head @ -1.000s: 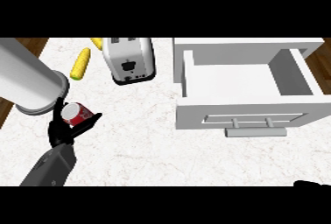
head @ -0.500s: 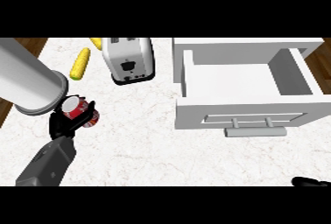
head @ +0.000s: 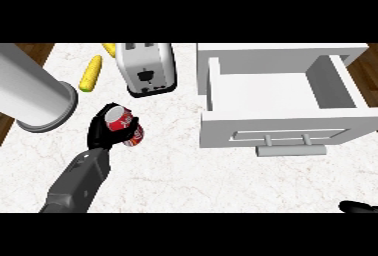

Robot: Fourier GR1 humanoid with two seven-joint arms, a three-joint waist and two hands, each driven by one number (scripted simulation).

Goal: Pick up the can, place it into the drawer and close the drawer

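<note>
The left hand [head: 98,132], left of centre, is curled round the tilted red can [head: 120,120] above the counter [head: 221,175]. The drawer [head: 284,131], upper right, stands open, showing only its white floor. The right hand [head: 360,206] shows at lower right; I cannot tell its state.

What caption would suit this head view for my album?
Left hand curled round a tilted red can, the open white drawer to its right.
</note>
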